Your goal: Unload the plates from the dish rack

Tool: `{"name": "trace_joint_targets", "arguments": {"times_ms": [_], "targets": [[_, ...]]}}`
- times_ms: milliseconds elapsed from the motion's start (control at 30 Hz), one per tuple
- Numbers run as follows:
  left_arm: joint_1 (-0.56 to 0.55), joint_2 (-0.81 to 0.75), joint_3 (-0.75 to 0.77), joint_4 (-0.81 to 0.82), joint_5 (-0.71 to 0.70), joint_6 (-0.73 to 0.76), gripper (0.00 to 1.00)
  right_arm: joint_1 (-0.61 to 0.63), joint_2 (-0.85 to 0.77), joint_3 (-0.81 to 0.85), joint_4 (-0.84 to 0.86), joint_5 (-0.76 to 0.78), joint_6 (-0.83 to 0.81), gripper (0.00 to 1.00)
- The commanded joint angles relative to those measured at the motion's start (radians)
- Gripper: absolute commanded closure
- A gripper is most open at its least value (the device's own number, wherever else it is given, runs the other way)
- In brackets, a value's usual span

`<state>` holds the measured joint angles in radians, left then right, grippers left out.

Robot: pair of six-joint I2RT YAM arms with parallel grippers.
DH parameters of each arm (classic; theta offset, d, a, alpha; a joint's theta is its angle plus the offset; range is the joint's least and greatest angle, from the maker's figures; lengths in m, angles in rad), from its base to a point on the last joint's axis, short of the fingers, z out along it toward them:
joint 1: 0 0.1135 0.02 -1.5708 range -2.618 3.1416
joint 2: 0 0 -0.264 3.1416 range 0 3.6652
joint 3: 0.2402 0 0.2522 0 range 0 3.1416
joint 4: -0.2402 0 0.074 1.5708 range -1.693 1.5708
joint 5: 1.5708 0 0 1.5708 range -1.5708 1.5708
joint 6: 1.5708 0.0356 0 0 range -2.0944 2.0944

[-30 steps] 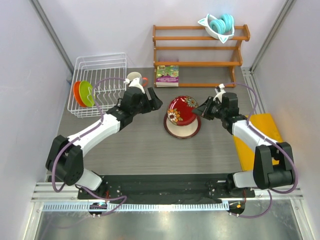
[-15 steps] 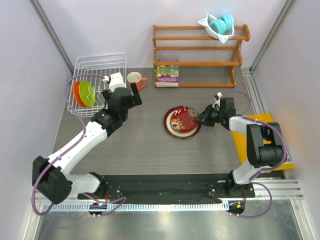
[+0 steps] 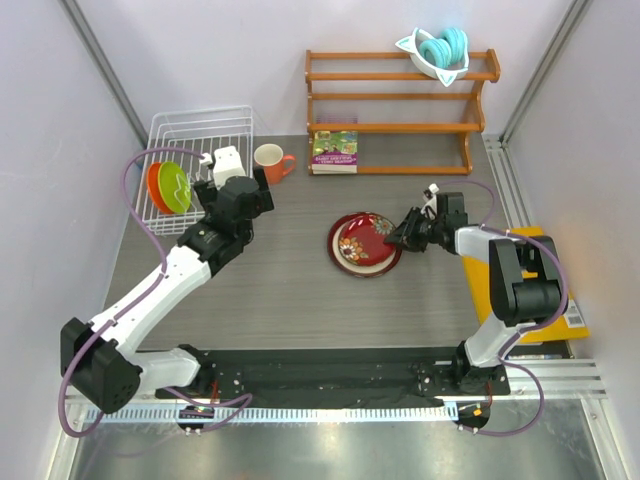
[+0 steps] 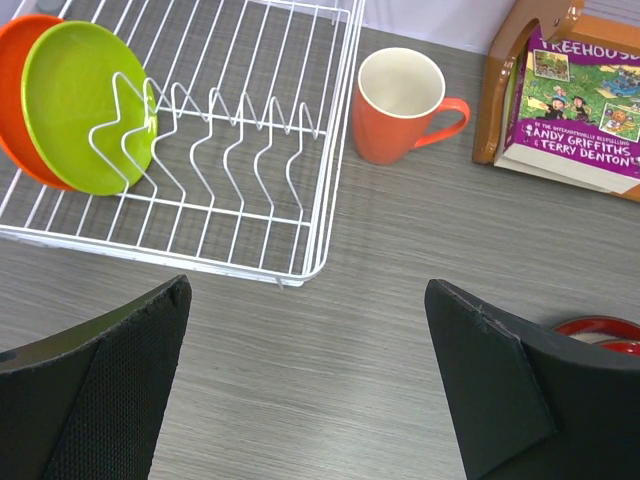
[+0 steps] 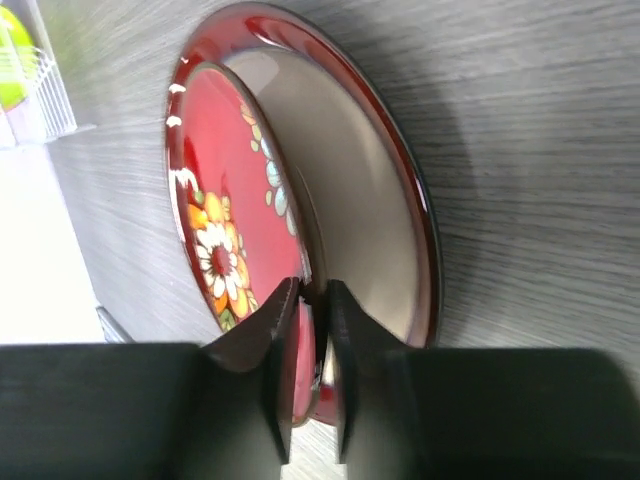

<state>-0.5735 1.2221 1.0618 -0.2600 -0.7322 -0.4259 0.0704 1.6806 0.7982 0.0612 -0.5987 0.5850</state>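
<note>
Right wrist view: right end effector (image 5: 312, 300) was pinched on rim of red flowered plate (image 5: 230, 200), tilted over larger plate lying on bench (image 5: 520, 150). Left end effector (image 4: 308, 290), wide apart, faced dish rack (image 4: 330, 150) w/ lime green plate (image 4: 75, 100) & orange plate (image 4: 12, 80); it could catch wires (image 4: 236, 140) & tip both.

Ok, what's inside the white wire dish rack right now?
In the white wire dish rack, two round plates stand upright at one end: a lime green plate in front, an orange plate behind it, mostly covered, only its edge showing.
</note>
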Motion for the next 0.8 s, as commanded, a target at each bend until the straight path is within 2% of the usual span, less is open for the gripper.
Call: {"name": "trace_joint_targets", "arguments": {"times_ms": [0, 67, 200, 300, 333, 433, 667, 767], "targets": [[0.004, -0.009, 0.018, 0.007, -0.035, 0.015, 0.0, 0.006, 0.001, 0.062, -0.139, 0.074, -0.069, 0.73], [0.004, -0.004, 0.027, 0.002, -0.027, 0.012, 0.01, 0.006, 0.001, 0.071, -0.19, 0.115, -0.077, 0.64], [0.004, 0.013, 0.035, -0.002, -0.021, 0.01, 0.01, 0.008, 0.007, 0.084, -0.221, 0.122, -0.097, 0.56], [0.004, 0.017, 0.036, -0.007, -0.022, 0.006, 0.01, 0.008, 0.004, 0.082, -0.23, 0.125, -0.105, 0.52], [0.006, 0.022, 0.036, -0.007, -0.026, 0.007, 0.01, 0.006, 0.001, 0.084, -0.238, 0.128, -0.111, 0.48], [0.014, 0.03, 0.04, -0.011, -0.036, 0.009, 0.0, 0.019, -0.018, 0.102, -0.283, 0.169, -0.152, 0.47], [0.07, 0.079, 0.076, -0.053, -0.059, 0.01, 0.01, 0.029, -0.074, 0.142, -0.376, 0.298, -0.186, 0.29], [0.101, 0.091, 0.092, -0.065, -0.058, 0.009, 0.0, 0.034, -0.1, 0.154, -0.414, 0.35, -0.204, 0.28]]}}
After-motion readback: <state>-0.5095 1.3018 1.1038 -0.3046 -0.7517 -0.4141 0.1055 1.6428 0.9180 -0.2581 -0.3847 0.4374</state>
